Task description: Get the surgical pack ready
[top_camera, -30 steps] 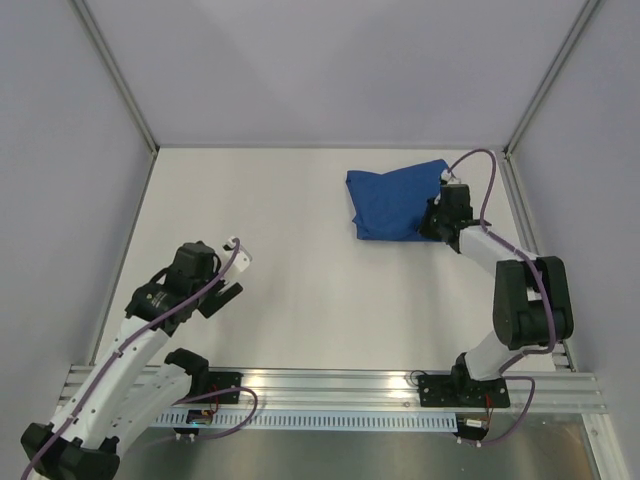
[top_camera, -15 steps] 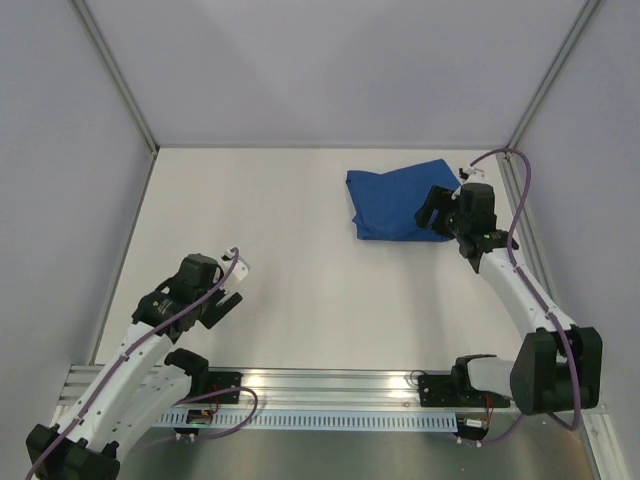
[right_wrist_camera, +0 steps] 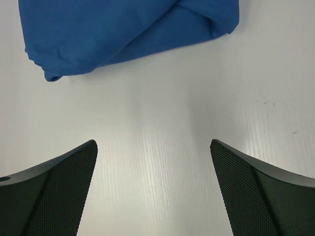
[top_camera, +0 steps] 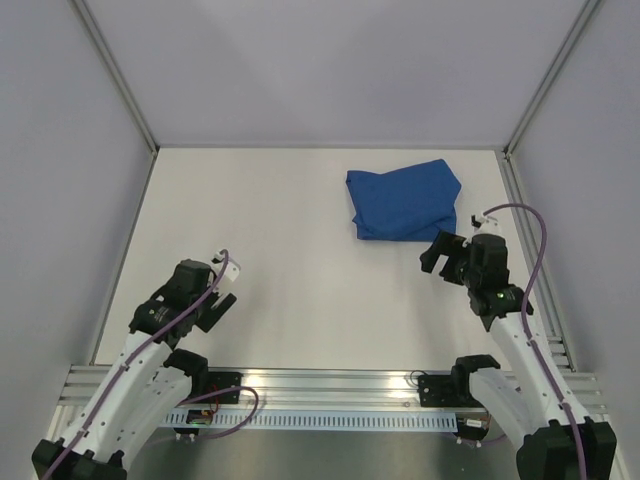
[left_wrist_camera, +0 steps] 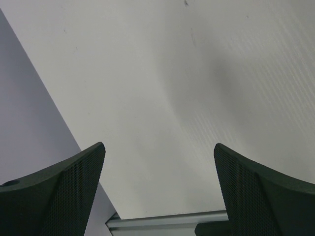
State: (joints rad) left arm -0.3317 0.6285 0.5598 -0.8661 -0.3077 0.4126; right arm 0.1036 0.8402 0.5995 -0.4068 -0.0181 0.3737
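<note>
The surgical pack (top_camera: 403, 201), a royal-blue matte fabric drape folded into a creased bundle, lies on the white table (top_camera: 290, 220) at the far right, close to the right wall. The right gripper (top_camera: 447, 253) hovers just near of it with jaws spread wide and nothing between them. The left gripper (top_camera: 221, 287) is likewise released and empty, well apart at the near left.

We judge the step in hand to be drawing the right arm back from the folded pack. If we go back in, we should come from above and pinch only the top layer at an edge. We should keep the fingers off the lower layers so the bundle does not drag or unfold.

The top view gives us the whole layout: both arms, the pack's outline and its place on the table. The right wrist view shows the surgical pack (right_wrist_camera: 123, 29) up close, with layered folds and a rolled corner at its left end. Bare table separates it from the right gripper (right_wrist_camera: 153, 145). In the left wrist view, the left gripper (left_wrist_camera: 160, 147) frames only bare table, a side wall (left_wrist_camera: 29, 128) and an aluminium rail (left_wrist_camera: 162, 220).
</note>
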